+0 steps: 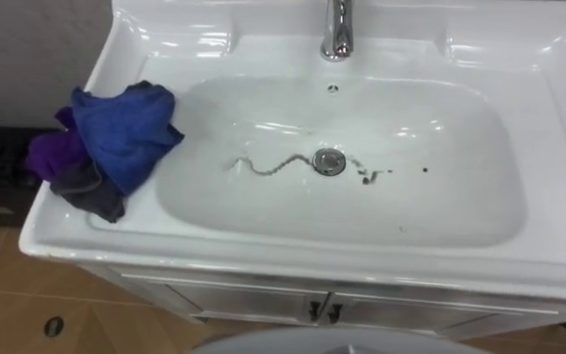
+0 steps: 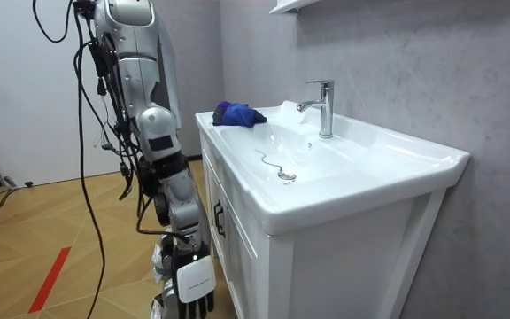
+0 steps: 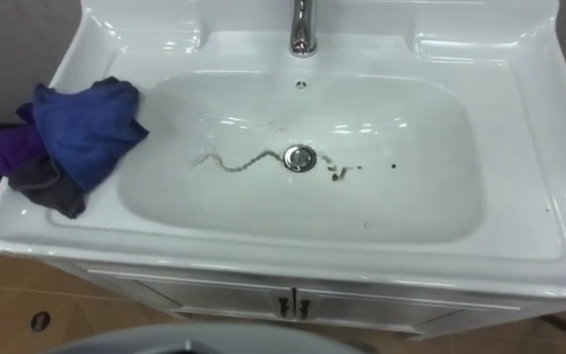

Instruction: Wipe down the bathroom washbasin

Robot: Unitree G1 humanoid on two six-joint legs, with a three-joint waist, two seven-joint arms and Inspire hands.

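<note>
White ceramic basin (image 1: 293, 251) on a white cabinet (image 1: 244, 300), seen from above; clock directions taken from the round chrome drain (image 1: 329, 161) at the bowl's centre; chrome tap (image 1: 337, 29) upright on the back ledge at 12 o'clock, small overflow hole (image 1: 333, 88) just below it. Bowl contents: wavy dark grime streak (image 1: 268, 165) running from the drain towards 9 o'clock; short dark smear (image 1: 369, 176) at 3 o'clock, one dark speck further out the same way. Crumpled cloth bundle, blue over purple and grey (image 1: 116, 138), sits on the rim at 9 o'clock, its blue edge just lapping the bowl's slope, no hand on it. Two dark door handles (image 1: 322, 312) at 6 o'clock on the cabinet front; wooden floor (image 1: 8, 305) below. Room view: robot stands at the cabinet front; right hand (image 2: 193, 288) hangs low beside the cabinet, fingers relaxed and pointing down, holding nothing, well apart from the cloth.
</note>
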